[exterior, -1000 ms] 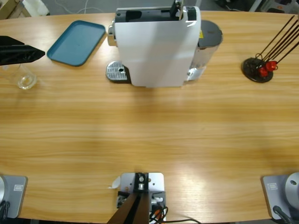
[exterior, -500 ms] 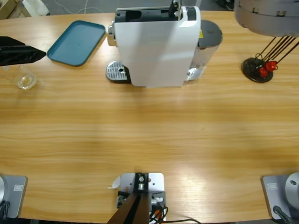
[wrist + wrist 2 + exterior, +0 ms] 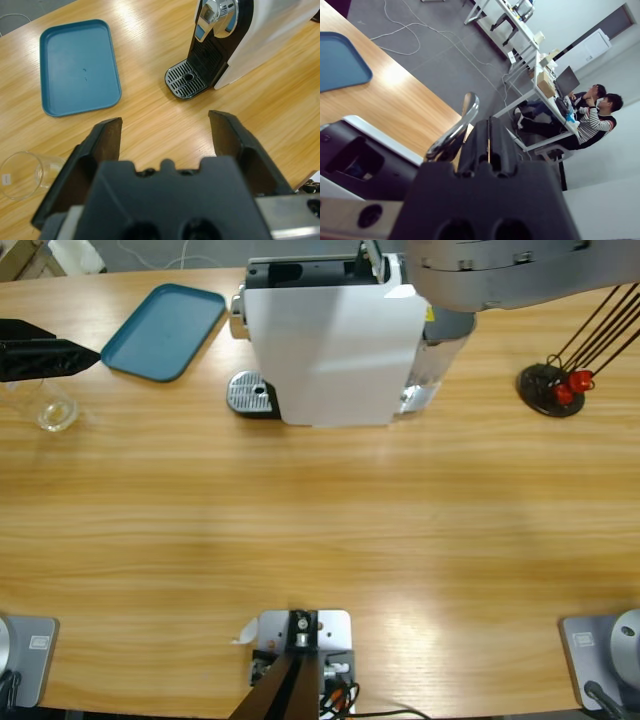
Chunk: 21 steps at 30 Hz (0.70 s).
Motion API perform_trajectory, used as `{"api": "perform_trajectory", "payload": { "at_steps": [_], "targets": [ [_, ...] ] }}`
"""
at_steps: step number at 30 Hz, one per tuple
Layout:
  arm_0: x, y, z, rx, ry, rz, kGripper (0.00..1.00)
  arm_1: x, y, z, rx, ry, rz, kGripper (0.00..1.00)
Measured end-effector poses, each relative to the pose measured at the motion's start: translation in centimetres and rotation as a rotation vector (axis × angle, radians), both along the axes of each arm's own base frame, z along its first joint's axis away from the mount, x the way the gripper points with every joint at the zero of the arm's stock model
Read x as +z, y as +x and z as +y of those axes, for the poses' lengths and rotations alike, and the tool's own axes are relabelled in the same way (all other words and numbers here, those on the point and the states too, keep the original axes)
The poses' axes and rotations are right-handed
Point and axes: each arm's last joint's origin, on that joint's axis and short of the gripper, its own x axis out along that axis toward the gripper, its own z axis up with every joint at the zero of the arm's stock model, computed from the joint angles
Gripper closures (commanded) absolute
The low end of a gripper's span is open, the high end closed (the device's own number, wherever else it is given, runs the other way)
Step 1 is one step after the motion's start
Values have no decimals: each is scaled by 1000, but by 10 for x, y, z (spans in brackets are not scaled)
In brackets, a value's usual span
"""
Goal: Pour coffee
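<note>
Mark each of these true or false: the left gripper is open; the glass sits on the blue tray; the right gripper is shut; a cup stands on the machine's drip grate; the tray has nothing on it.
1. The left gripper is open. True.
2. The glass sits on the blue tray. False: it stands on the table, apart from the tray.
3. The right gripper is shut. True: its jaws are pressed together beside the coffee machine's silver lever.
4. A cup stands on the drip grate. False: the grate is bare.
5. The tray has nothing on it. True.

arm (image 3: 510, 270) cut off, glass (image 3: 20, 175) partly hidden
</note>
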Motion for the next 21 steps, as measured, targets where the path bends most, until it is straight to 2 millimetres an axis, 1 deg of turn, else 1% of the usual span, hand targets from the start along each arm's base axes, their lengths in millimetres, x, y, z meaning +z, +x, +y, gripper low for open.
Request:
{"api": "perform_trajectory", "payload": {
  "at_steps": [8, 14, 21],
  "targets": [
    [0, 0, 0, 0, 0, 0, 253, -5, -9, 19, 33, 31, 28, 1000],
    [0, 0, 0, 0, 1, 2, 253, -10, -10, 21, 36, 53, 60, 1000],
    [-1, 1, -1, 0, 2, 3, 253, -17, -7, 28, 50, 77, 83, 1000]
  ]
}}
